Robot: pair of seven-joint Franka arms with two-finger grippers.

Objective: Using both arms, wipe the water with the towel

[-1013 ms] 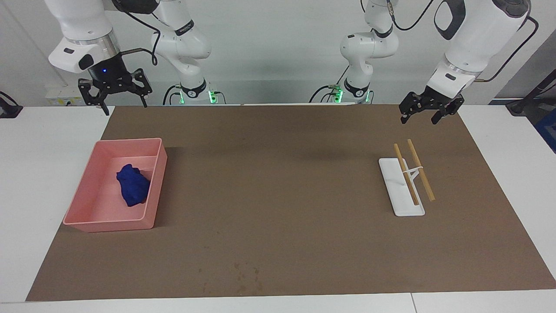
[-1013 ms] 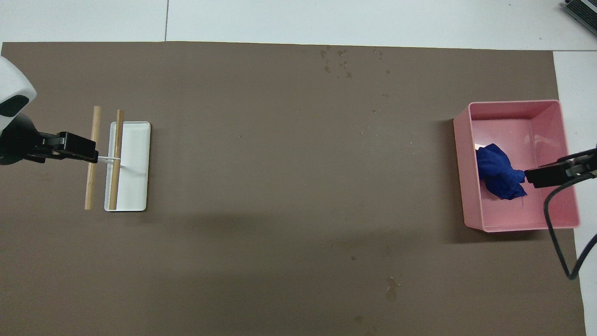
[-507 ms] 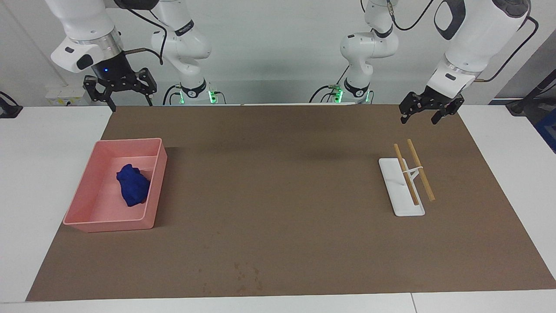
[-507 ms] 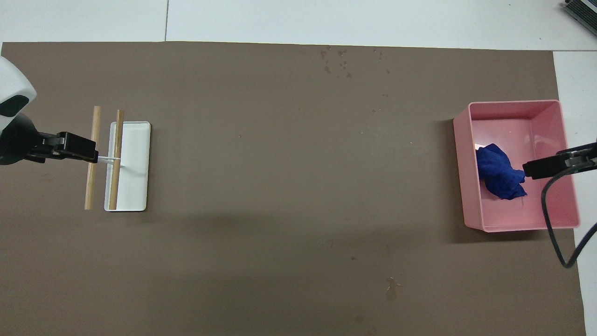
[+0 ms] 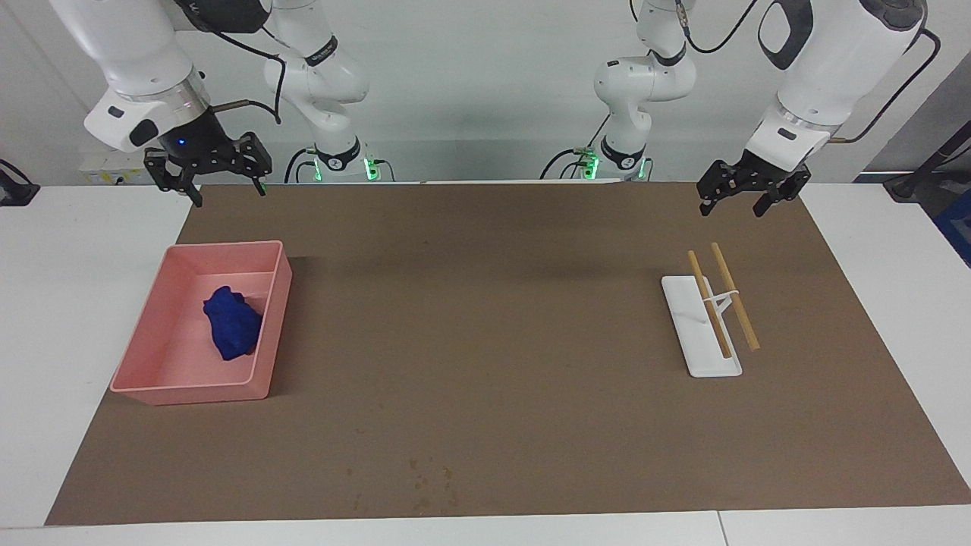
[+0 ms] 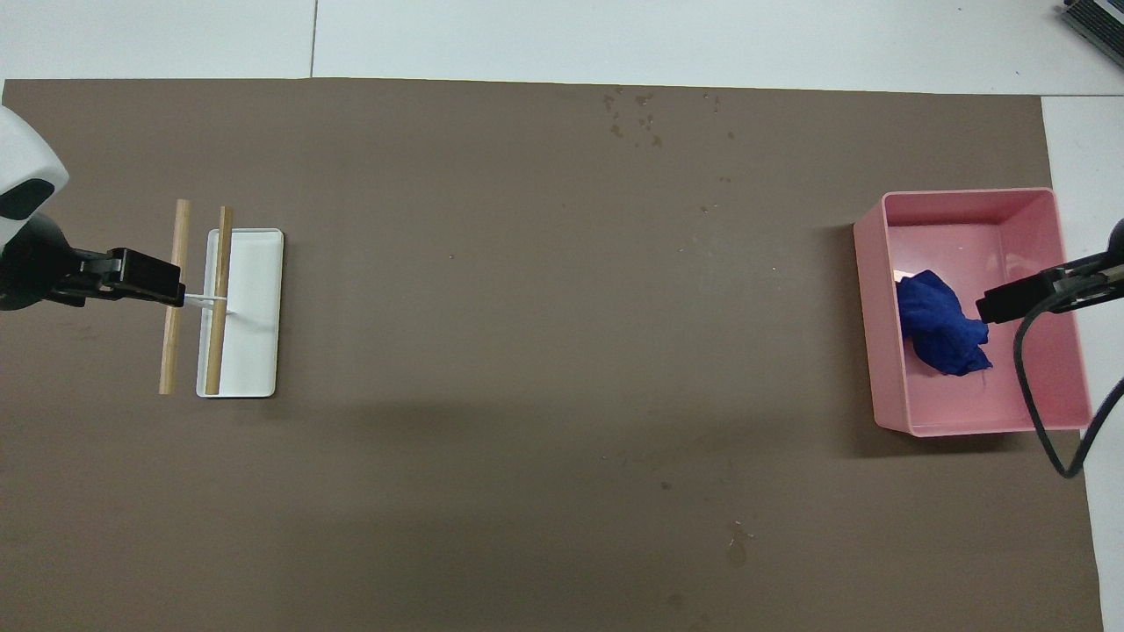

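The blue towel [image 5: 231, 322] [image 6: 940, 329] lies rumpled in the pink tray [image 5: 220, 246] [image 6: 966, 193] toward the right arm's end of the table. High over that tray hangs my right gripper [image 5: 226, 189] [image 6: 992, 307], open and holding nothing, apart from the towel. Water drops [image 5: 428, 478] [image 6: 637, 114] speckle the brown mat near its edge farthest from the robots. My left gripper [image 5: 732, 206] [image 6: 167, 288] waits open and empty in the air over the wooden rods at the other end.
A white base [image 5: 702, 356] [image 6: 255, 333] carrying two wooden rods [image 5: 734, 296] [image 6: 171, 351] stands toward the left arm's end. The brown mat [image 5: 485, 341] covers most of the table. A few faint wet spots [image 6: 736, 540] lie nearer the robots.
My right gripper has shifted a little over the tray toward the towel, still open. The left arm and the towel have not moved.
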